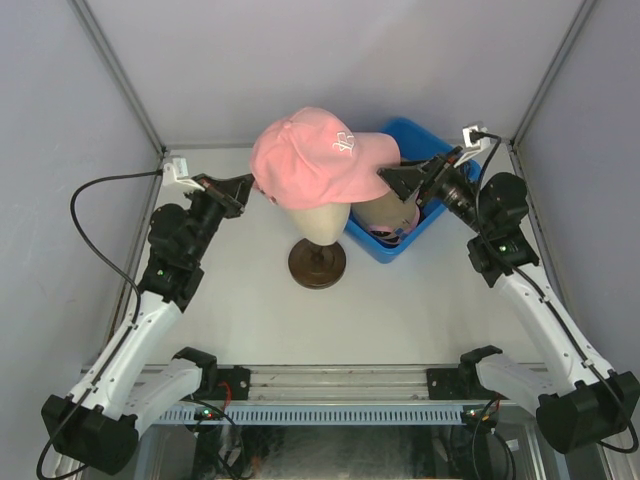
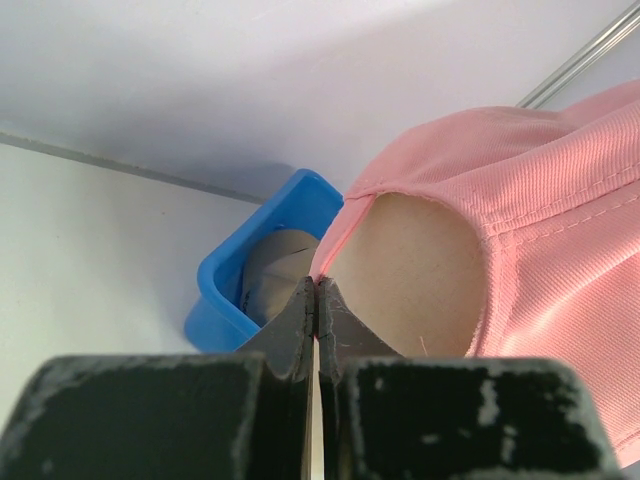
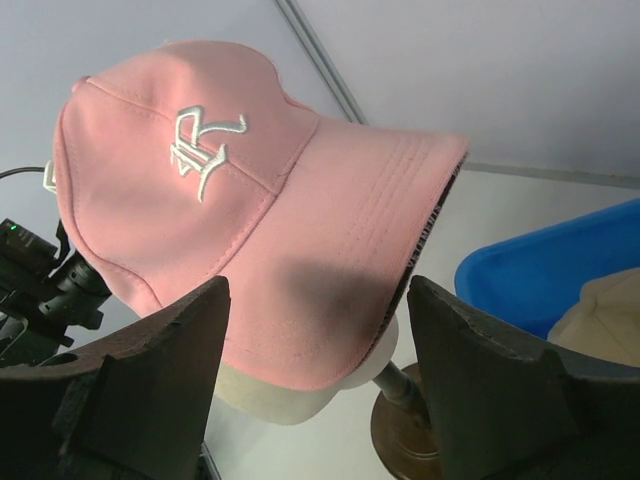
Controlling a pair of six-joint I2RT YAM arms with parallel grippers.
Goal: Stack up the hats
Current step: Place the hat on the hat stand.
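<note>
One pink cap [image 1: 310, 155] sits on the head [image 1: 325, 222]. The left gripper [image 2: 316, 290] pinches its back edge, jaws shut tight. The right gripper [image 1: 388, 180] hangs wide open by the brim. Next, probably: let go, then grab the tan cap [image 1: 390, 212] (in the bin [image 1: 440, 215]).

the left arm [image 1: 165, 280] reaches in from behind the pink hat [image 1: 310, 150], elbow bent, the left gripper [image 2: 317, 287] pinched tight on the hat's rear edge. the right arm [image 1: 530, 290] comes in at its brim side, the right gripper [image 3: 318, 300] level, jaws spread wide.
</note>
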